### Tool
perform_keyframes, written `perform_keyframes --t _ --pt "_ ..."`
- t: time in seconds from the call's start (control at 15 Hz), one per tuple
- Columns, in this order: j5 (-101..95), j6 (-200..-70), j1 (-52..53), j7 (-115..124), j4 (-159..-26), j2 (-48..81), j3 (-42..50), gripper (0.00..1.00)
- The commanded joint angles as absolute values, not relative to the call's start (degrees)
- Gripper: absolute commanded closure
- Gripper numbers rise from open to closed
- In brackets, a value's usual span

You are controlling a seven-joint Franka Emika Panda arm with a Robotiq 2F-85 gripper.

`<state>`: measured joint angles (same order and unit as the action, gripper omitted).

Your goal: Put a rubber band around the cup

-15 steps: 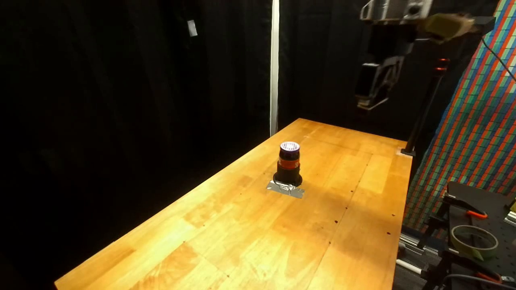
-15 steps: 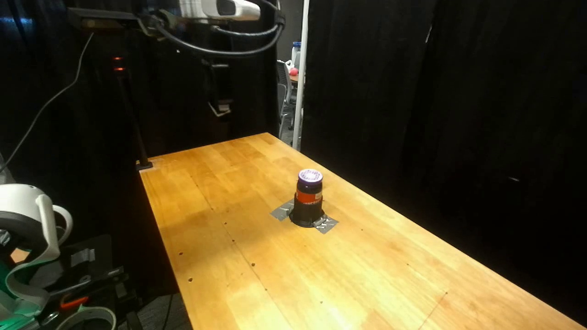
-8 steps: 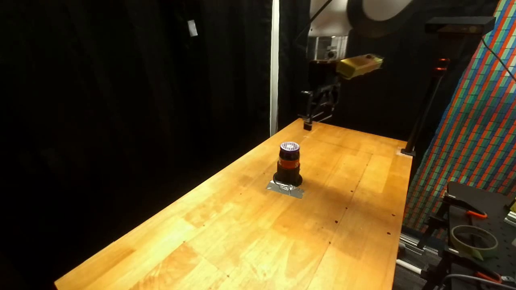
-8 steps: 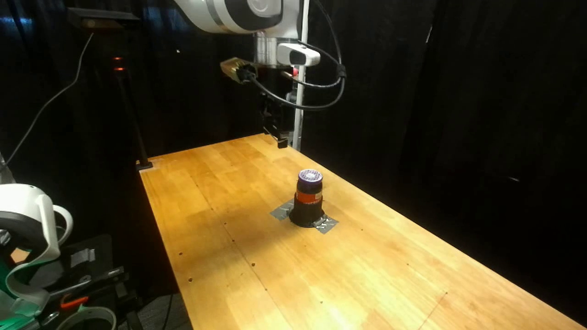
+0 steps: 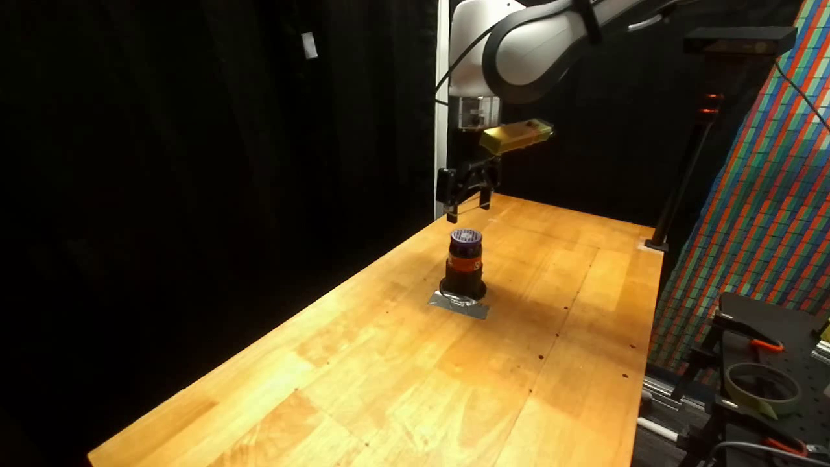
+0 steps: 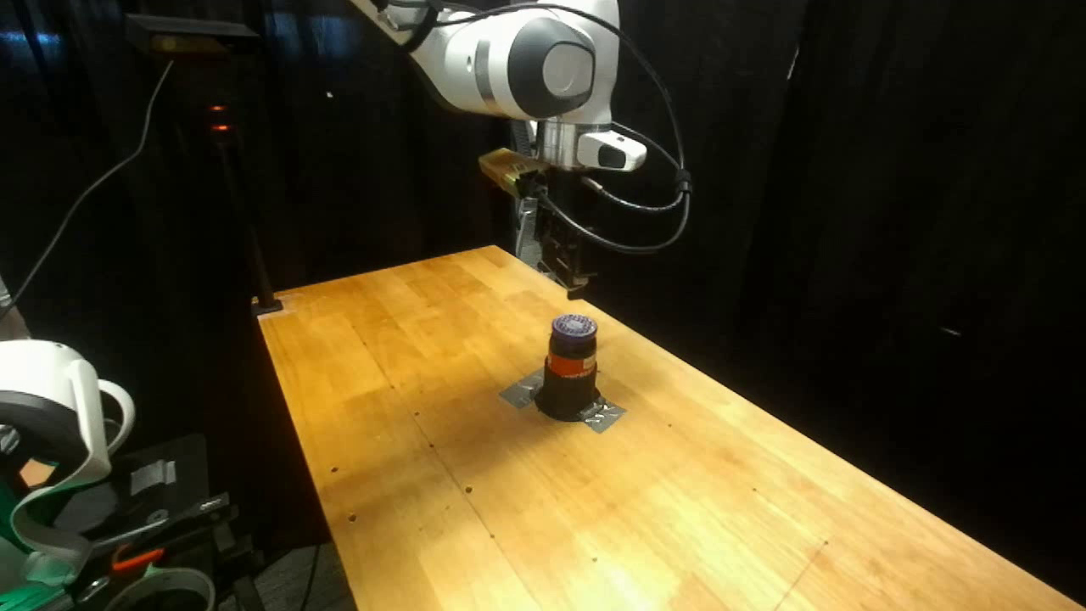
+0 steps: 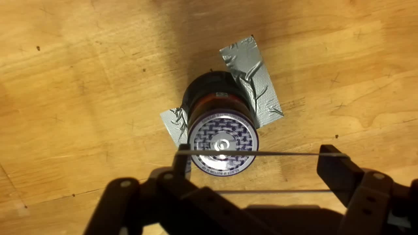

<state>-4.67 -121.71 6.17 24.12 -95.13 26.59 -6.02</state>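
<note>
The cup is a dark upright jar with an orange-red stripe and a patterned lid. It stands in a dark base on the wooden table and also shows in an exterior view. In the wrist view its lid is nearer the left finger. My gripper is open, above the cup and a little beyond it; it also shows in the wrist view. A rubber band is stretched around both fingers, its two strands apart. One strand crosses over the lid in the wrist view. The band does not touch the cup.
Silver tape holds the base to the table; tape also shows in an exterior view. A black post stands at the table's far corner. A side cart with a tape roll is beside the table.
The arm has swung in from the far side and come down towards the cup, carrying the band on its spread fingers. The gripper has also turned. The cup has not moved.
</note>
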Motion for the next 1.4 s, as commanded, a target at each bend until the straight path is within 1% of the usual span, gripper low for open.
perform_keyframes --t 0.0,0.67,1.07,1.33 --pt "-3.7 -119.7 8.1 23.6 -86.8 32.7 -3.3 0.0" --pt "-1.6 -115.4 7.5 22.4 -77.5 42.0 -1.3 0.0" --pt "-0.1 -116.1 7.5 23.0 -76.0 45.0 -1.1 0.0" --pt "1.5 -115.1 6.7 22.7 -77.8 44.7 -1.1 0.0"
